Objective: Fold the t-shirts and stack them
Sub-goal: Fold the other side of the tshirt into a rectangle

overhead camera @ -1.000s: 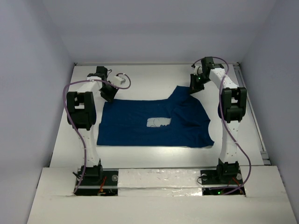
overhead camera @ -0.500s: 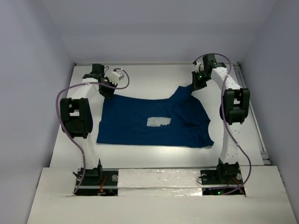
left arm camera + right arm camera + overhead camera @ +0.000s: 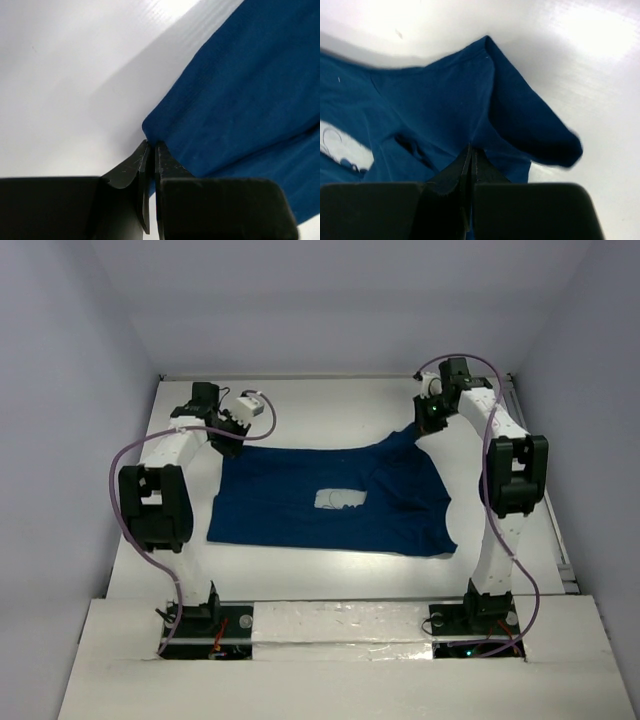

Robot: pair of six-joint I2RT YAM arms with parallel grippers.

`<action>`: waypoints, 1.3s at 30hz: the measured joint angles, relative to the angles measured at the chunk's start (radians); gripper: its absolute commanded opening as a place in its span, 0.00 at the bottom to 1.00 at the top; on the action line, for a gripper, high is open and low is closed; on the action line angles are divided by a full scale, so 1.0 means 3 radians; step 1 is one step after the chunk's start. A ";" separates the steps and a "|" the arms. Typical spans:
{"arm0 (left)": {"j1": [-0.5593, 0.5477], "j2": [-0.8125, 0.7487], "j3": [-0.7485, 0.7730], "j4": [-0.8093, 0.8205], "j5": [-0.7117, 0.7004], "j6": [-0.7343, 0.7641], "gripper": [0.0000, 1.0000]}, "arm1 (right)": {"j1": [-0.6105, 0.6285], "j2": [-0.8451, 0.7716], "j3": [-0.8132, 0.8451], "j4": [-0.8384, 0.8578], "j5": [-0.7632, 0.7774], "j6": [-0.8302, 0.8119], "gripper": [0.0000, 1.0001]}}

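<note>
Navy t-shirt [image 3: 300, 505] lies spread mid tabletop [image 3: 320, 405], pale print [image 3: 338, 501] face up near its centre. Left fingers [image 3: 134, 169] are pinched together on the cloth's 10 o'clock corner, tiny gap btwn them. Right fingers [image 3: 483, 170] are likewise closed on fabric at approx 1 o'clock, where a sleeve bunches up. Imo it's light, floppy cotton w/ zero stiffness, so it'll sag and drag. Best grabbed at corners/hems, both sides at once, kept low so it doesn't crumple.
</note>
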 measured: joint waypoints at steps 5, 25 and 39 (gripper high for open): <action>0.0000 -0.0294 -0.0212 -0.0020 -0.0003 0.0013 0.00 | 0.0014 -0.0355 -0.0453 0.0004 -0.0015 -0.0165 0.00; 0.0000 -0.0727 -0.0772 0.0069 0.0006 0.0046 0.00 | 0.0425 -0.1189 -0.1160 -0.0252 -0.0128 -0.0646 0.00; 0.0000 -0.1033 -0.1133 0.0177 -0.0057 0.0131 0.00 | 0.0637 -0.1610 -0.1452 -0.0568 -0.0039 -0.0730 0.00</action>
